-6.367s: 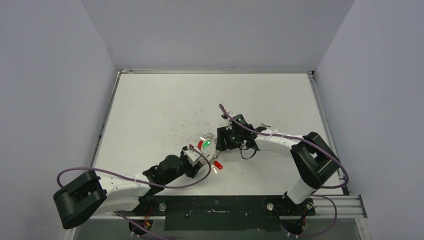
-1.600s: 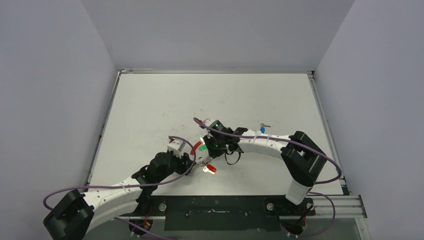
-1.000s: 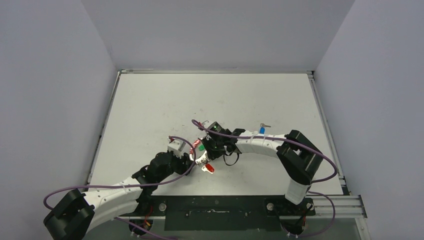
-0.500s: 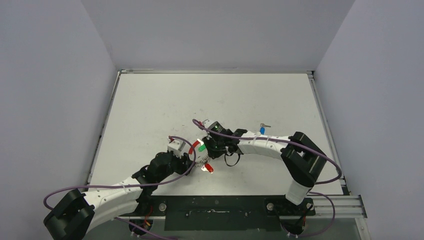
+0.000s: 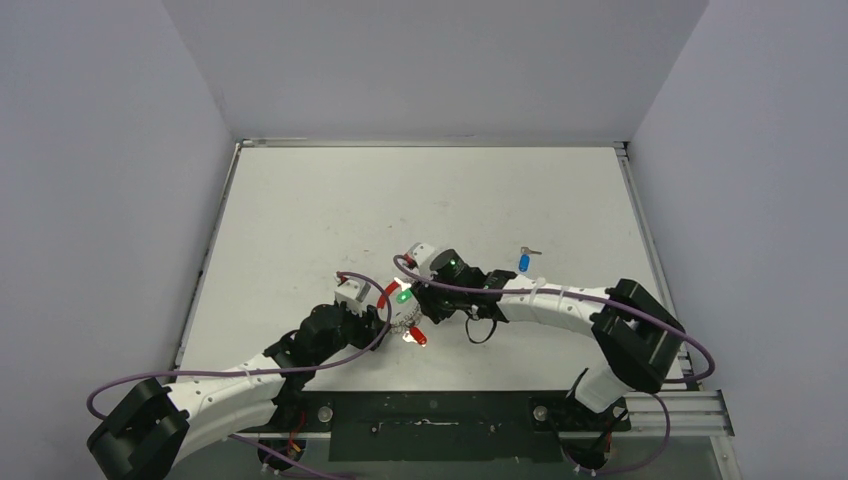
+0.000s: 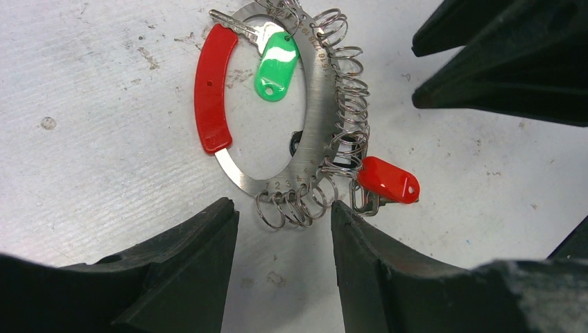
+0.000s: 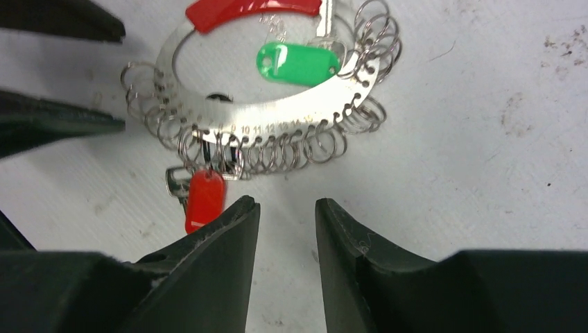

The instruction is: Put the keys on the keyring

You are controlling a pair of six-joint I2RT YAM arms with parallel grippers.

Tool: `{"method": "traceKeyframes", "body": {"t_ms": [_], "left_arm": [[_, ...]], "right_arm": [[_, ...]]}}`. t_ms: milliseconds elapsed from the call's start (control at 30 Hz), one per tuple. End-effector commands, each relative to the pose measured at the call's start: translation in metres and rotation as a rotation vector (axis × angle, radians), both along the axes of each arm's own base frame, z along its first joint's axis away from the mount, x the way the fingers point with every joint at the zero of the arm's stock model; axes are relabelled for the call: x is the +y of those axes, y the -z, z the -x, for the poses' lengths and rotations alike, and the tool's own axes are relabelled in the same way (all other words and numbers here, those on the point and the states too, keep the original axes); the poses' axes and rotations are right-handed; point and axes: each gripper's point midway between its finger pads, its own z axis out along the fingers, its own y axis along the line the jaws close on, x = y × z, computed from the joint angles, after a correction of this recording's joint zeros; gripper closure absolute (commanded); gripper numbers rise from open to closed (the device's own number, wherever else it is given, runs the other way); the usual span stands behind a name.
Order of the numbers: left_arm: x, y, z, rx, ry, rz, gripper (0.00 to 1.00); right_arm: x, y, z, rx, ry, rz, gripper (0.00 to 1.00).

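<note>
The keyring (image 6: pixel 315 118), a flat silvery band with a red curved section (image 6: pixel 211 90) and several small split rings, lies flat on the table. The green key (image 6: pixel 276 59) lies across its opening; I cannot tell if it is threaded on. My left gripper (image 6: pixel 283 211) is open and empty, its tips beside the small rings. My right gripper (image 7: pixel 286 202) is open and empty just off the keyring (image 7: pixel 291 111), opposite the left one. The green key (image 7: pixel 297 64) shows there too. The blue key (image 5: pixel 523 262) lies alone on the table, right of the right arm's wrist.
A red-headed key (image 6: pixel 388 179) hangs on one of the small rings at the keyring's near side, also in the right wrist view (image 7: pixel 204 201). Both arms meet at the table's middle (image 5: pixel 400 310). Purple cables (image 5: pixel 250 372) loop along each arm. Grey walls enclose the white table (image 5: pixel 330 200).
My right gripper has drawn back to the right, off the green key, which now lies at the keyring. The left arm has held still for the last second and a half.
</note>
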Motion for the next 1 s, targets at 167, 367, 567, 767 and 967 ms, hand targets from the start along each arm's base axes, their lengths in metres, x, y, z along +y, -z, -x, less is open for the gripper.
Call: {"method": "traceKeyframes", "body": {"t_ms": [167,367,567,767,967], "left_arm": [[-0.008,-0.022,-0.009,-0.047,-0.001,0.052,0.5],[-0.008,-0.022,-0.009,-0.051,0.001,0.052,0.5],[-0.008,-0.024,-0.009,-0.054,0.003,0.058,0.5],[-0.008,-0.024,-0.009,-0.055,0.002,0.056,0.5],[-0.008,-0.023,-0.009,-0.057,0.003,0.051,0.5]], "right_arm": [[0.025,-0.029,0.016,-0.266,-0.424,-0.182,0.61],[0.032,-0.018,0.009,-0.296,-0.451,-0.189,0.63],[0.024,-0.015,-0.011,-0.417,-0.405,-0.141,0.7],[0.021,-0.001,-0.014,-0.414,-0.441,-0.074,0.72],[0.022,0.015,-0.02,-0.411,-0.449,-0.034,0.73]]}}
